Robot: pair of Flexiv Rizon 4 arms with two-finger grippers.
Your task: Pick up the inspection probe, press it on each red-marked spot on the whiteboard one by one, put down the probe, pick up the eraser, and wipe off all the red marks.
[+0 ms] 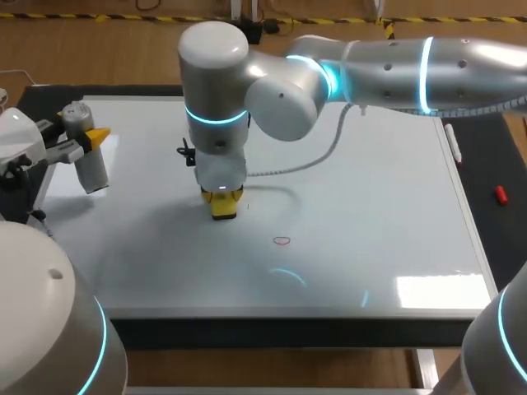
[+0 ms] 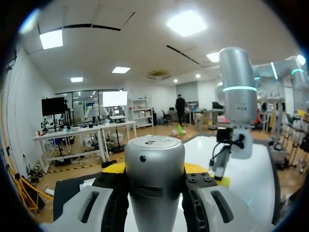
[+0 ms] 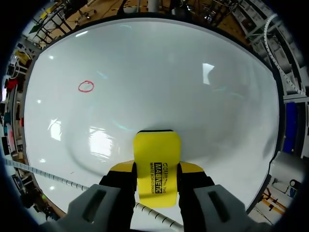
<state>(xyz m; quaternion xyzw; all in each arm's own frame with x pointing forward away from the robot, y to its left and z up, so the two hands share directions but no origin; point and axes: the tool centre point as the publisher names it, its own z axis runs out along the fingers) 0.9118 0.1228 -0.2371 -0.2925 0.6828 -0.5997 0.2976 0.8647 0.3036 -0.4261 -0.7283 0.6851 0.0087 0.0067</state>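
Observation:
My right arm comes in from the right and reaches past the middle; its gripper is shut on the yellow eraser, which stands pressed on the whiteboard. A small red oval mark lies on the board a short way off the eraser. At the board's far left, my left gripper is shut on the silver cylindrical probe, held lifted off the board. The right arm's wrist shows ahead of the probe.
A marker pen lies at the board's right edge, and a small red object rests on the dark mat beyond it. A grey cable hangs from the right arm over the board.

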